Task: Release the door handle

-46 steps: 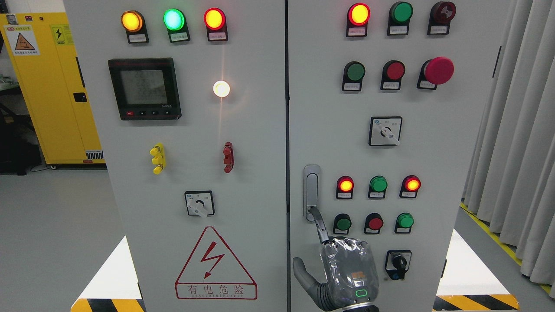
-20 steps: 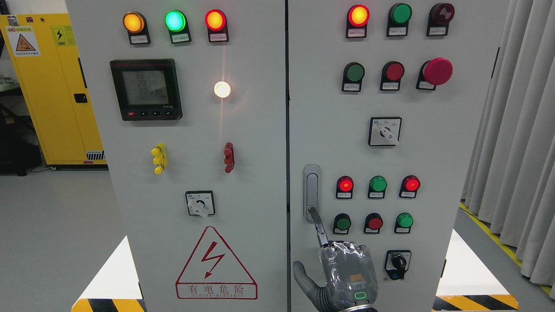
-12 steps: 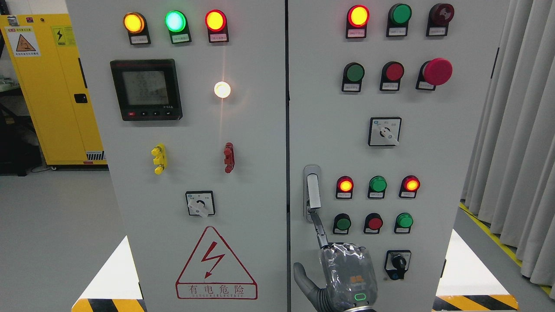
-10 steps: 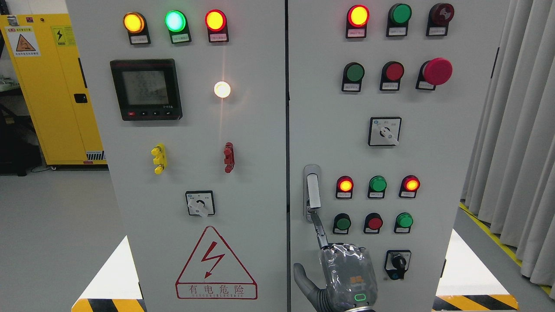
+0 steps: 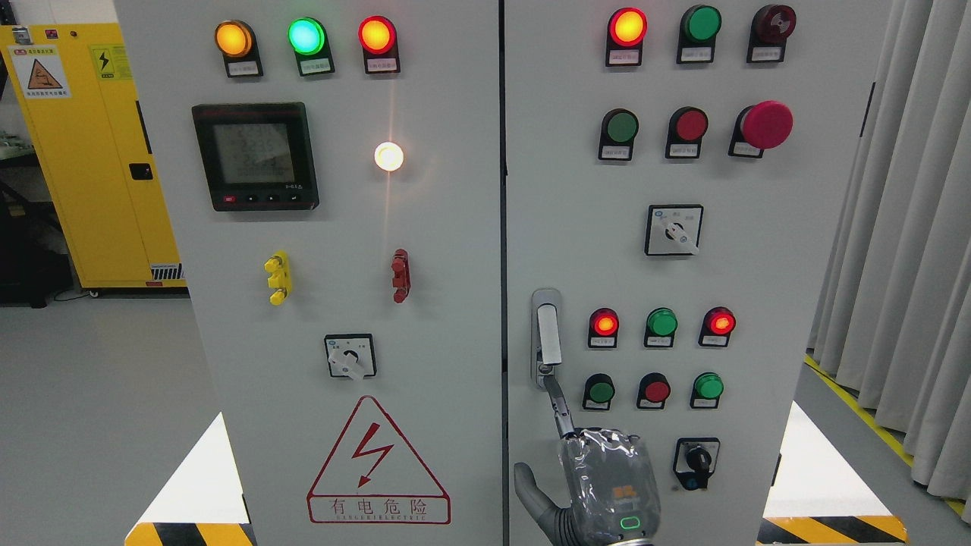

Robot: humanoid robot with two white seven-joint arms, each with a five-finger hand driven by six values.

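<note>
Door handle (image 5: 549, 334) has popped out since a second ago. Our right hand (image 5: 603, 485) is still poking one extended finger (image 5: 560, 406) at its release button, gripping nothing. Release seems done.

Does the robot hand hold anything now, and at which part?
Nothing is held. The right robot hand only points one finger to the lower end of the grey metal door handle.

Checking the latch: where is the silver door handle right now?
In the head view, the silver door handle sits at the right door's left edge, beside the lit red indicator lamp, above the right hand.
</note>
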